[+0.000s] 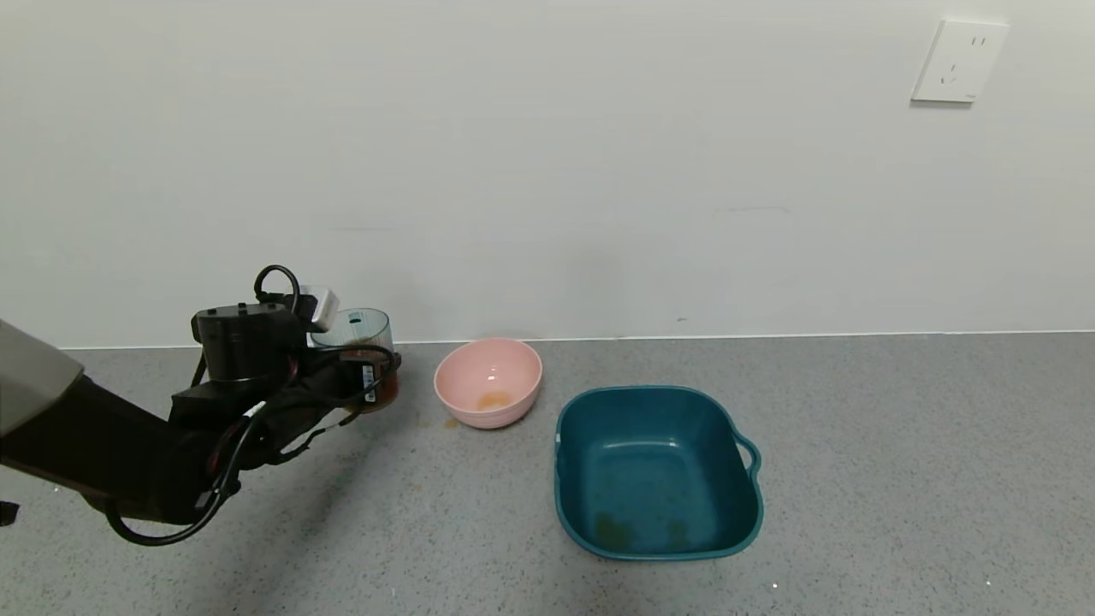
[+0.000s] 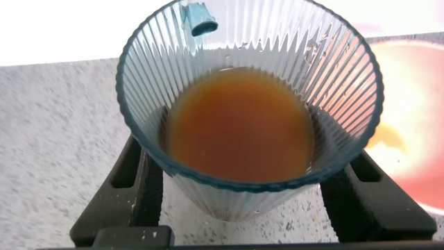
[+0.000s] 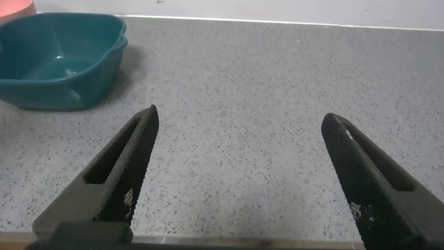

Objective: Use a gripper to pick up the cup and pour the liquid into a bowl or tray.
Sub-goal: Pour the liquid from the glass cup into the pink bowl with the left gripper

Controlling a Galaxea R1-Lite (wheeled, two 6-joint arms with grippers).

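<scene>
The left gripper [image 2: 239, 191] has its fingers pinched against opposite sides of the cup [image 1: 364, 342], low on the ribbed wall. The cup is held upright (contact with the counter [image 1: 898, 470] cannot be told), just beside the pink bowl [image 1: 488, 382], on the robot's left of it.

Step in hand: carry the held cup to the bowl and pour.

1. Keep the cup upright first. The liquid [image 2: 239, 125] fills roughly the lower half, so an early tilt is likely to slop.
2. Move toward the bowl until the cup rim lies over the bowl's interior, not its edge.
3. Tilt slowly toward the bowl. The counter beside the bowl already carries a small stain.
4. Maintain firm finger pressure throughout; ribbed plastic will probably flex.

The right gripper [image 3: 239, 173] is idle, fingers spread wide over bare counter, near the teal tub [image 3: 59, 59].

Item count:
- Cups: one.
- Pink bowls: one (a faint orange residue in its bottom).
- Teal tubs: one.
- Grippers: two, one loaded.
- Wall sockets [image 1: 959, 61]: one.
</scene>
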